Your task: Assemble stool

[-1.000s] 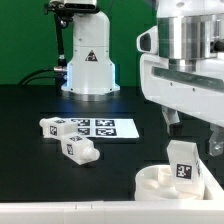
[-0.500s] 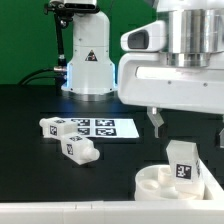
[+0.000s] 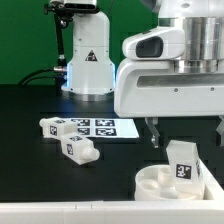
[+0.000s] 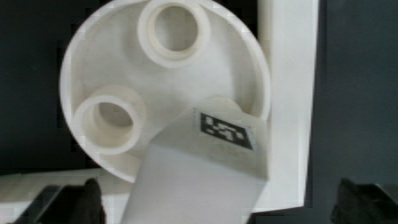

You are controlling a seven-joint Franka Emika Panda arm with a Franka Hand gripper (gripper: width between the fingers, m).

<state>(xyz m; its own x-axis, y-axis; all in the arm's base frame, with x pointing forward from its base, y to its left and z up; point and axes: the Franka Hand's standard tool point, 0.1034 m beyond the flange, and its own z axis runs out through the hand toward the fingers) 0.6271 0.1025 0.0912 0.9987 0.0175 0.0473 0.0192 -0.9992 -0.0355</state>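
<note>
The round white seat disc [image 3: 160, 184] lies at the front on the exterior view's right. One white tagged leg [image 3: 181, 160] stands upright in a socket of it. My gripper [image 3: 188, 138] hangs open just above that leg, one finger on each side, touching nothing. In the wrist view the disc [image 4: 125, 75] shows two empty sockets. The standing leg [image 4: 205, 170] rises between my dark fingertips [image 4: 71, 203], and my gripper [image 4: 217, 205] is open around it. Two loose tagged legs [image 3: 55, 127] [image 3: 80, 150] lie on the black table on the exterior view's left.
The marker board [image 3: 104, 128] lies flat behind the loose legs. The robot's white base [image 3: 90, 62] stands at the back. A long white bar [image 3: 60, 213] runs along the front edge and shows beside the disc in the wrist view [image 4: 294, 70].
My gripper has moved toward the exterior view's left, and now hangs open over the standing leg on the seat. The parts have not moved.
</note>
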